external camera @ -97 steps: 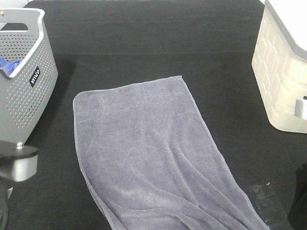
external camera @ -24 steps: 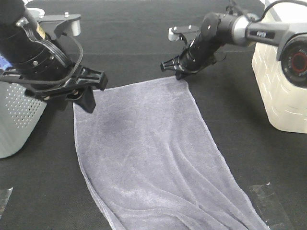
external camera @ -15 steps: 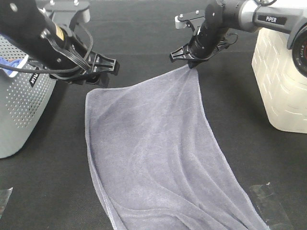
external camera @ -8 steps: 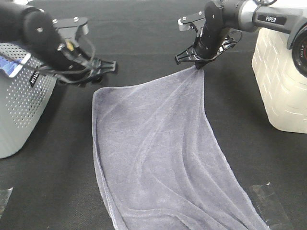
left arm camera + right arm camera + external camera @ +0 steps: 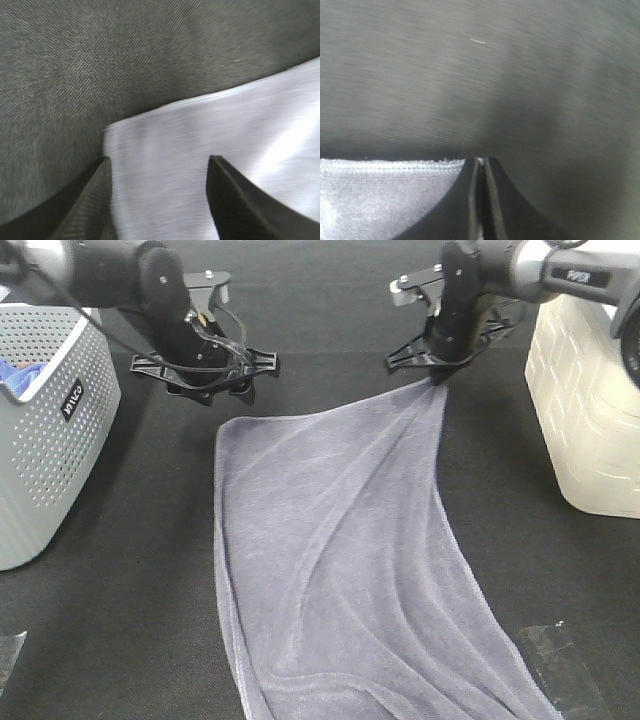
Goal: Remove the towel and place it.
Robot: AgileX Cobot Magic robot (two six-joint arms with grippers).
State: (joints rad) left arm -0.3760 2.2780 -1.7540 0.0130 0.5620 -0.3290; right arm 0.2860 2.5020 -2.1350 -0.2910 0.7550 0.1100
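Towel (image 5: 330,570): grey-lavender; spread on the black table (image 5: 100,620), running from mid-table to the near edge of the high view; long creases fan out from its far right corner, which is drawn to a point
Right gripper (image 5: 438,376): jaws pressed together on that far right corner; in the wrist view (image 5: 481,162) the hemmed edge of the towel (image 5: 385,200) ends right at the fingertips
Left gripper (image 5: 207,390): jaws partly apart, holding nothing; just beyond the towel's far left corner in the high view; in the wrist view (image 5: 157,162) that corner of the towel (image 5: 210,135) lies between the two fingers; whether they touch the cloth, cannot tell
Basket (image 5: 50,440): grey, perforated; at the left edge of the table; a blue cloth (image 5: 20,375) inside
Container (image 5: 590,410): cream-white; at the right edge, apart from the towel
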